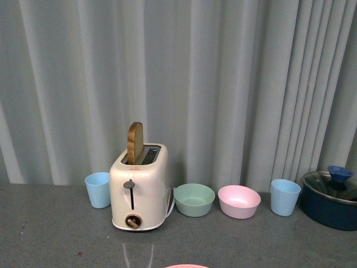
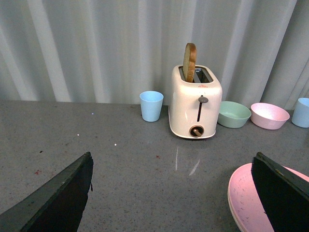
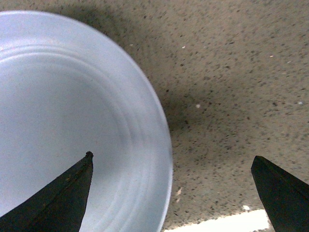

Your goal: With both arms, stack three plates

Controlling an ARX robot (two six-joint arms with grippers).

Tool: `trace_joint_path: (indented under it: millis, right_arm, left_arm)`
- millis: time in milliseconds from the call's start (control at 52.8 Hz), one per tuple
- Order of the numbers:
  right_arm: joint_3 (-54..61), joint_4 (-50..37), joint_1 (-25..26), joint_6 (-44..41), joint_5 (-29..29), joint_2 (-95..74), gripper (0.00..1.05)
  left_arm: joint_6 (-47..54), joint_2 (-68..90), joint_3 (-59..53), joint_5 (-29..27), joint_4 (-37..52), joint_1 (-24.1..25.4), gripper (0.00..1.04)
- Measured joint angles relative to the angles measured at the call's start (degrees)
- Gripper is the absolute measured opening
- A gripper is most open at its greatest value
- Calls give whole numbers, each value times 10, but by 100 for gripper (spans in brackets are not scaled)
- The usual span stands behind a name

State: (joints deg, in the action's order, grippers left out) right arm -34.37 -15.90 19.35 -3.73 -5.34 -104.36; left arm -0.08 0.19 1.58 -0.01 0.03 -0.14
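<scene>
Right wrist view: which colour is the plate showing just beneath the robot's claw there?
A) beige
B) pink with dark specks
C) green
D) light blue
D: a light blue plate fills much of that view. Its rim runs between the two open fingers of the right claw, and it sits on the speckled table.

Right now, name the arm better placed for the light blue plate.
Right. Its open jaws straddle the rim of the light blue plate; the left arm's open jaws are by the pink plate.
</scene>
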Motion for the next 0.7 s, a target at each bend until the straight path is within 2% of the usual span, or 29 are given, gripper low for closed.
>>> trace_joint_path:
  millis: [209, 531, 607, 701]
  right_arm:
    - [-1, -5, 7, 22, -28, -47, 97]
    - [-7, -4, 14, 40, -34, -74, 97]
    - [-7, -4, 16, 41, -34, -75, 90]
    - [-7, -4, 20, 42, -35, -75, 72]
  left_arm:
    - [0, 0, 0, 0, 0, 0, 98]
    - [0, 0, 0, 0, 0, 0, 98]
    - [0, 0, 0, 0, 0, 0, 98]
    - [0, 0, 0, 0, 0, 0, 98]
